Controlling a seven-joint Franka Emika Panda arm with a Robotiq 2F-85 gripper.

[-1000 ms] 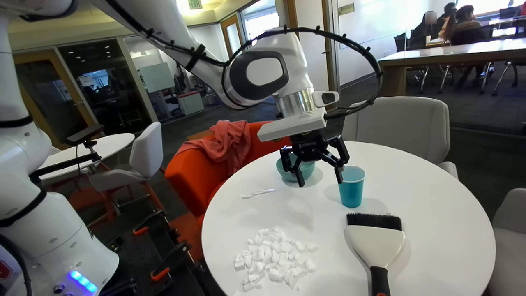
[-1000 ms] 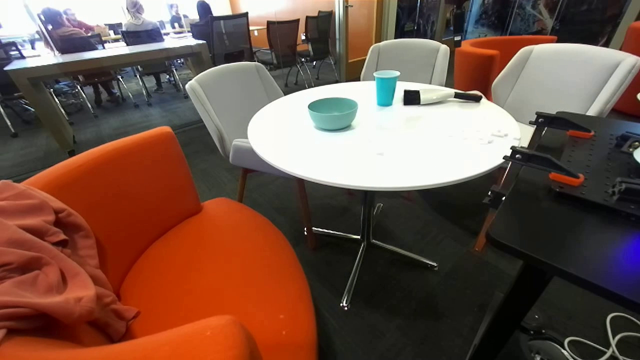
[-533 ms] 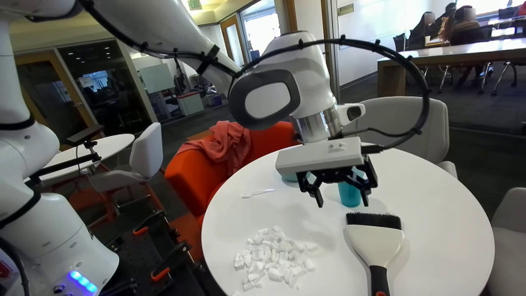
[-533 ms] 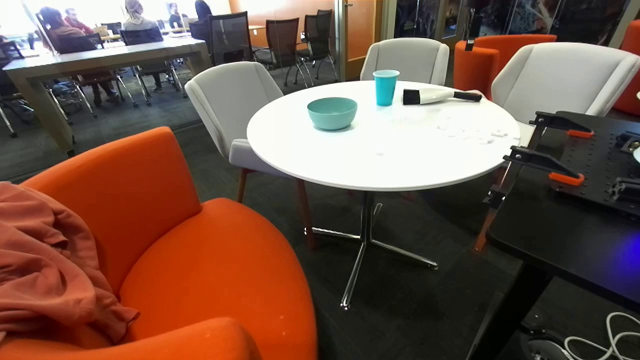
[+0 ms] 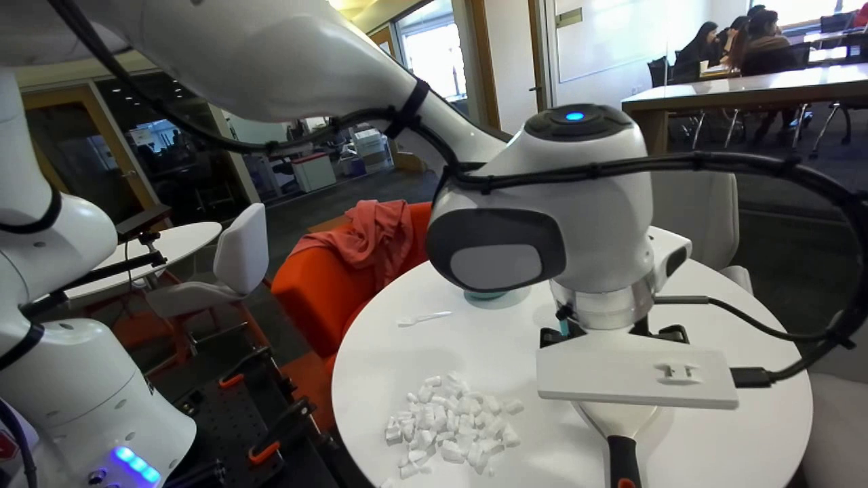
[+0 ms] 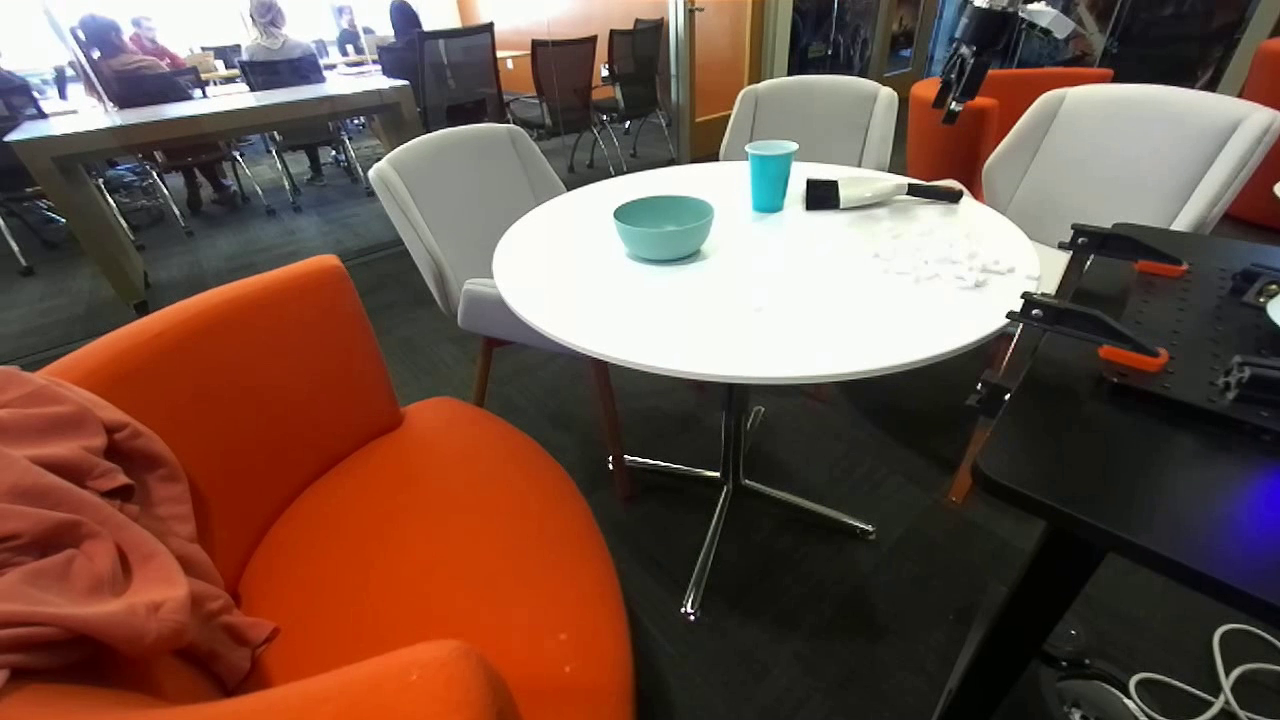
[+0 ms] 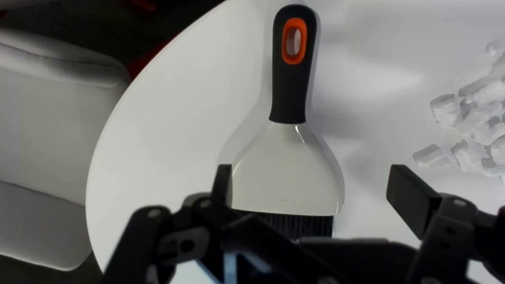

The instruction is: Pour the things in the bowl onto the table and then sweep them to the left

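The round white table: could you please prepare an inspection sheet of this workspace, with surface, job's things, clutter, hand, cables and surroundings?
Surface: round table, white, smooth; damage, nothing seen.
Job's things: white bits heaped on the table; bowl upright, its inside bottom hidden; brush lying flat.
Clutter: blue cup upright; white utensil lying on the table.
Hand: open over the brush, holding nothing.
Cables: black cable looping out from the arm; white cable below the black desk.
Surroundings: grey chairs around the table; orange armchair with pink cloth; people in the background.
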